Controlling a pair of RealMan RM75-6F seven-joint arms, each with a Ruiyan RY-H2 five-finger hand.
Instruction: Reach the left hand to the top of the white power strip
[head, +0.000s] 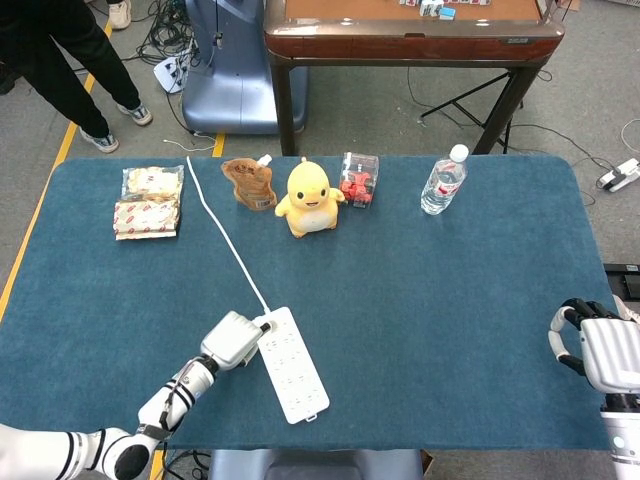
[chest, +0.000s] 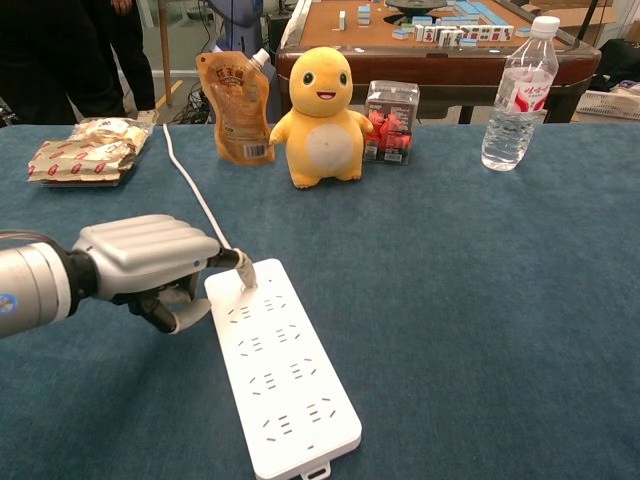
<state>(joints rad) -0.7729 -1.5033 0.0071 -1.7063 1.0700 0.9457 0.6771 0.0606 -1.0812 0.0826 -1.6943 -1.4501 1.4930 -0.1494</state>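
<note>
We are seeing the white power strip (chest: 283, 369) lying flat on the blue tabletop (head: 450, 300), its cord end pointing away from us. The left hand (chest: 150, 266) is sitting just beside that end, fingers curled under and gripping nothing, one fingertip touching the strip's top corner. The right hand (head: 600, 350) is held above the tabletop's edge, fingers curled, holding nothing.
</note>
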